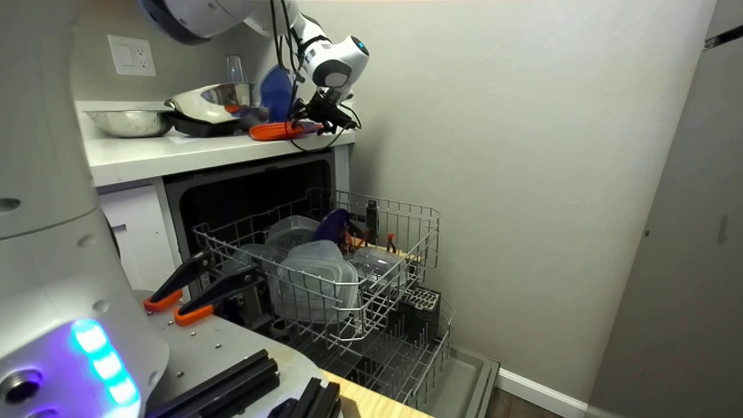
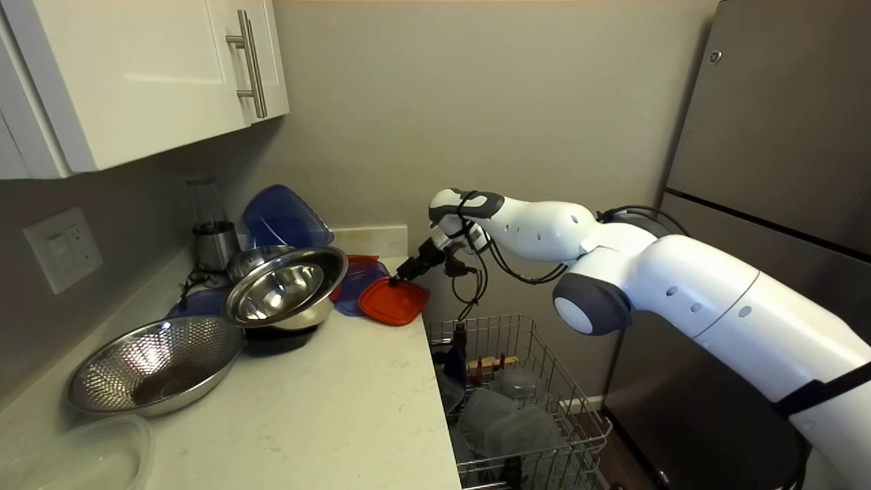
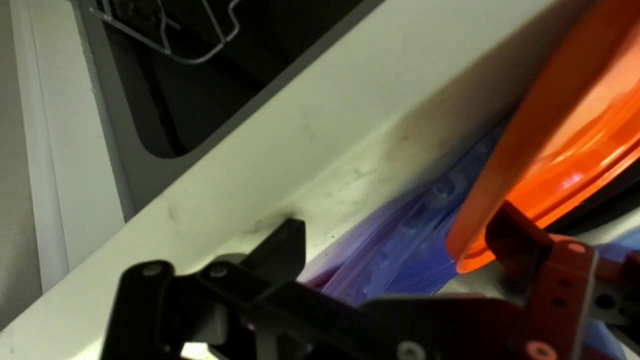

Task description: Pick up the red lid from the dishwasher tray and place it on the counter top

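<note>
The red lid [image 2: 393,303] rests over the blue lids at the far end of the counter top [image 2: 360,395], near its front edge. It also shows in the other exterior view [image 1: 274,132] and at the right of the wrist view [image 3: 595,145]. My gripper [image 3: 397,225] is open, its fingers wide apart. One finger overlaps the lid's edge in the wrist view; I cannot tell whether they touch. In an exterior view my gripper [image 2: 398,278] is at the lid's far edge. The dishwasher tray [image 1: 436,223] is pulled out below the counter, holding clear containers.
Blue lids [image 3: 385,260] lie beneath and beside the red lid. Steel bowls [image 2: 286,286], a colander [image 2: 156,367], a blender cup [image 2: 214,238] and an upright blue dish [image 2: 286,218] stand along the counter. A wall closes the far end. A cabinet [image 2: 156,75] hangs above.
</note>
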Motion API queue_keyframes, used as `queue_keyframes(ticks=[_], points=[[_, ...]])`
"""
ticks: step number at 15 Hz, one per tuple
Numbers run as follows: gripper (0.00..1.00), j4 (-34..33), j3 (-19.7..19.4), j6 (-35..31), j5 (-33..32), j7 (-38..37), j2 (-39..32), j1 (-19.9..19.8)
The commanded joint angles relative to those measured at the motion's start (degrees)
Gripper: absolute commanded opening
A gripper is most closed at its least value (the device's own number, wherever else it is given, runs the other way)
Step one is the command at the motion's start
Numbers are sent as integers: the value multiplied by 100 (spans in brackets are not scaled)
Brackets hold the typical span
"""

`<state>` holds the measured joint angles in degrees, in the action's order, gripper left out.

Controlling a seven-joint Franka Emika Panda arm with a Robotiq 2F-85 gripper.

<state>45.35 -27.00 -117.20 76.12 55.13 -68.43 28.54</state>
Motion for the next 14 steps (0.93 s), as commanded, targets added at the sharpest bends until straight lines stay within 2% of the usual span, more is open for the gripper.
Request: queue_keyframes(ticks=[1,9,14], points=[[100,1346,-394,-146,-272,-74,796,577],[100,3131,-1103,-766,-157,210,1745,1620],[100,4346,-1532,-1421,-57,430,2410,2407]])
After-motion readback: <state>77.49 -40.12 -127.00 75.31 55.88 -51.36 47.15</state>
